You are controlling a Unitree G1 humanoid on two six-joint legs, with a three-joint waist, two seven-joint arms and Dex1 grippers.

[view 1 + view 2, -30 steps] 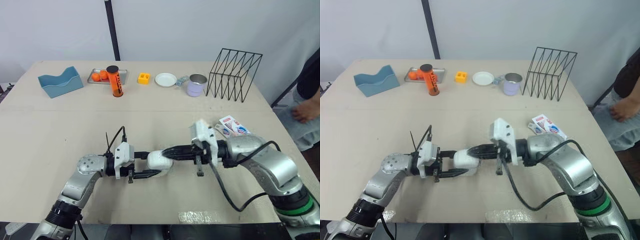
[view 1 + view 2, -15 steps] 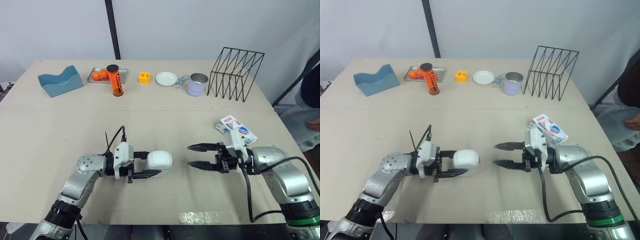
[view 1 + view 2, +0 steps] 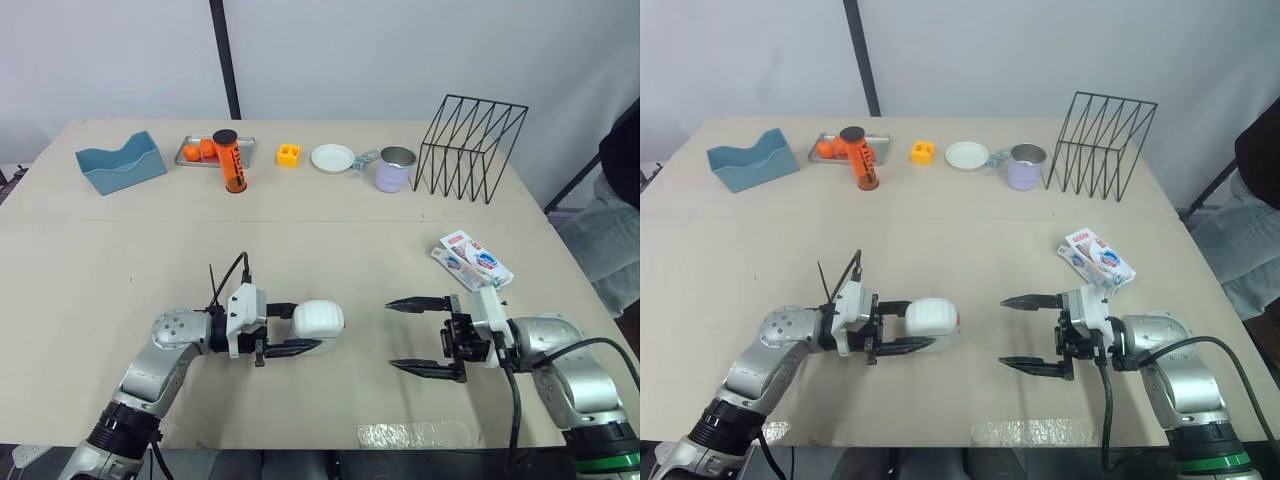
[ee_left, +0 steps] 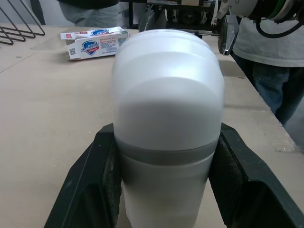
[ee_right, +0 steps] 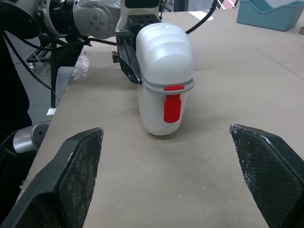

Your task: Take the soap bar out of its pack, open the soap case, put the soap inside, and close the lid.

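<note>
White plastic with a grey seam and a red latch (image 5: 173, 107), the soap case (image 3: 318, 320) is held upright above the tabletop (image 3: 100, 270), near the front edge, and its lid is looking shut. The left gripper (image 3: 312, 326) is holding it, with the jaws clamped on the 2 sides of the case. The latch is facing the right gripper (image 3: 390, 334), which is hovering apart from the case, its jaws wide apart and nothing between them. The soap pack (image 3: 472, 258) is lying beyond the right gripper, well apart from the case. I cannot tell if the bar is in the pack or in the case. If opening is the step in hand, the right gripper is needing a straight, low approach, with 1 fingertip catching only the red tab. The left jaws should be pressing on the lower shell, not on the lid; otherwise the lid is not going to lift and the case may slip out.
</note>
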